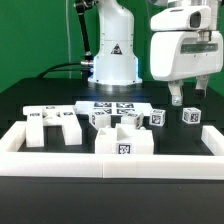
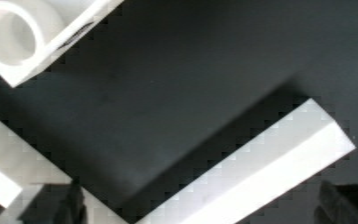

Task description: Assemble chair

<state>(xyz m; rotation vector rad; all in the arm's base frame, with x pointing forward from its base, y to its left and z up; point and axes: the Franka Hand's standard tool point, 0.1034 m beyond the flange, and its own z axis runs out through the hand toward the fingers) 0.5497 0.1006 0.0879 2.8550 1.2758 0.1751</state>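
While the gripper (image 1: 187, 97) hangs at the exterior view's right, jaws spread wide and nothing between them, the chair (image 1: 125, 135) lies in loose white parts on the black table (image 1: 20, 105).

Farthest from the gripper, at the view's left, is the large blocky part (image 1: 52, 125), tags on top. Next, well off to the gripper's side, the marker board (image 1: 115, 105) lies flat in front of the robot base (image 1: 112, 60). The first small tagged block (image 1: 100, 118) is just camera-side of it.

The front-centre part (image 1: 125, 146) sits just behind the border rail (image 1: 60, 160) (one tag faces the camera). Closer to the gripper are the second block (image 1: 133, 120), then the third block (image 1: 157, 116), all apart from each other. The last block (image 1: 190, 115) sits well behind the fingertips, not touching them.

Wrist view is mostly black table, with the fingers (image 2: 43, 205) dark and blurred at the frame edge. A white piece with a round hole (image 2: 25, 35) shows there too (cannot tell which part). A long white bar (image 2: 274, 150) runs diagonally, clear of the fingers.
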